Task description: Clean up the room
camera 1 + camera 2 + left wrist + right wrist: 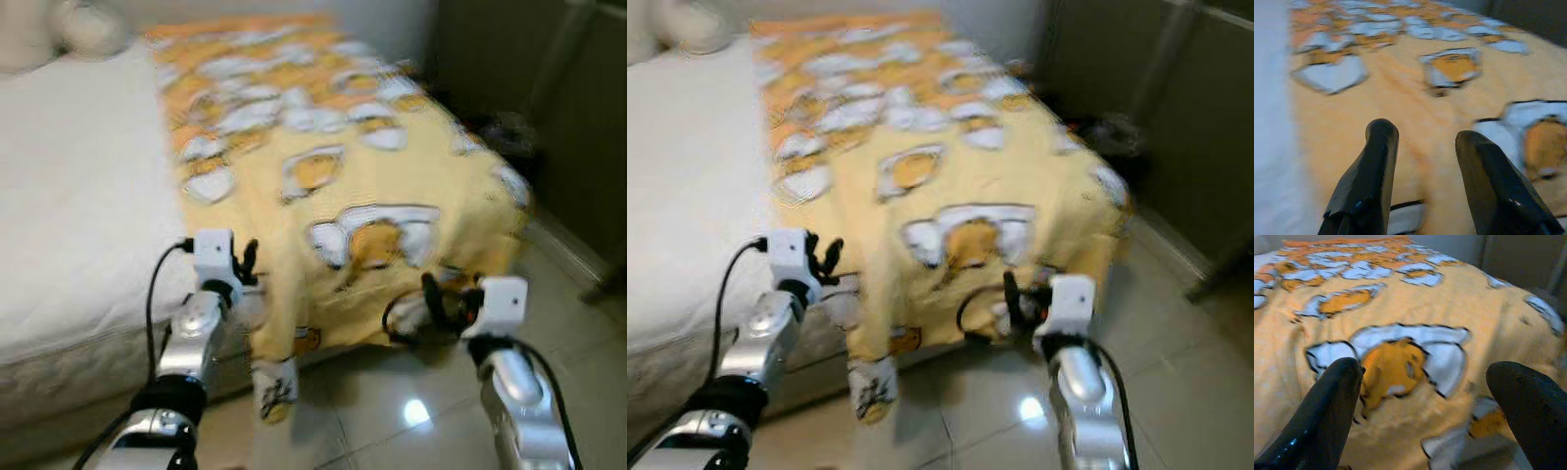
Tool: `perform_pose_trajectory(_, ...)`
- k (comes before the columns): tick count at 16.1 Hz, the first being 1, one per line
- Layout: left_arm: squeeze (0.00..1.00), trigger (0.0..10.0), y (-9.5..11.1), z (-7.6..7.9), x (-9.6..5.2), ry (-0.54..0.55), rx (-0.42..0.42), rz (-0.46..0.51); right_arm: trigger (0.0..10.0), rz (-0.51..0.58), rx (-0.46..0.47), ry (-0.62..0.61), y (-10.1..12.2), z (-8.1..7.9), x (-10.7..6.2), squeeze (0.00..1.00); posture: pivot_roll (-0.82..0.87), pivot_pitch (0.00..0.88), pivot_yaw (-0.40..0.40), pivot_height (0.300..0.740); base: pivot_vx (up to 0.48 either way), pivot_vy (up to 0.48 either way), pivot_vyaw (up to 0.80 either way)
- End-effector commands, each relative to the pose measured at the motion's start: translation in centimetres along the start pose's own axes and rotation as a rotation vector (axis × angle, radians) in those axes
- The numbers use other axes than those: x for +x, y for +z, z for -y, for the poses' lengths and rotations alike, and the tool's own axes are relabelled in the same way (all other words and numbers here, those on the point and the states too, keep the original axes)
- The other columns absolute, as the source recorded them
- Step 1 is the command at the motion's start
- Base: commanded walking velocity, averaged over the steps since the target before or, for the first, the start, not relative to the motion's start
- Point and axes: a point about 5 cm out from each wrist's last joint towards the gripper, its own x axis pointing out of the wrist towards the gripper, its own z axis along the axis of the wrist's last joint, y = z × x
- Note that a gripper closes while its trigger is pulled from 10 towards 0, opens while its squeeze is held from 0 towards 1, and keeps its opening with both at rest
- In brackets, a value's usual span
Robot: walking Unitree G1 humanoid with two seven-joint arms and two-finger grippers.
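Nearest: left gripper (247, 262) raised at the foot-end edge of the bed, fingers (1369, 181) spread apart with nothing between them, hovering over the yellow cartoon-print blanket (333, 186); right gripper (431, 299) at the blanket's overhanging front edge, fingers (1327, 406) also wide apart and empty, pointing at a white-and-orange cartoon patch.

Below: one blanket corner (272, 387) drooping off the mattress toward the tiled floor (392, 411), near or touching, cannot tell through the blur.

Mid: blanket laid along the right side of the bed, mostly flat, lightly wrinkled, front hem hanging uneven; white mattress (78, 215) bare on the left.

Far: pale pillows (69, 24) at the head end; small dark clutter (500, 132) on the floor by the dark cabinet (549, 88), too blurred to identify.

Judgement: tidy-up early to mid; blanket spread but not squared, not gripped; likely left: lift the hanging corner, straighten the hem, maybe cover the bare side, then the floor clutter.
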Motion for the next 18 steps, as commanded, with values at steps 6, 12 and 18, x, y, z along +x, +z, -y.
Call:
perform_pose_trajectory(6,0.00,10.0,0.1,-2.0,0.3,0.035,0.080,-0.053,10.0,-0.025,-0.003,0.063,-0.7,-1.9,1.2,0.00,-0.01,0.000,-0.017,0.740,0.000,0.061,-0.26)
perform_pose_trajectory(12,0.00,10.0,0.5,-2.1,1.3,0.053,0.101,-0.086,10.0,-0.025,-0.020,0.065,-1.0,-1.8,1.0,0.00,-0.05,0.000,0.001,0.740,0.000,0.000,-0.26)
perform_pose_trajectory(18,0.00,10.0,0.7,-1.1,1.9,0.024,0.082,-0.085,10.0,-0.008,-0.021,0.071,-0.9,-2.0,1.3,0.00,-0.06,0.000,0.013,0.740,0.344,0.204,0.00)
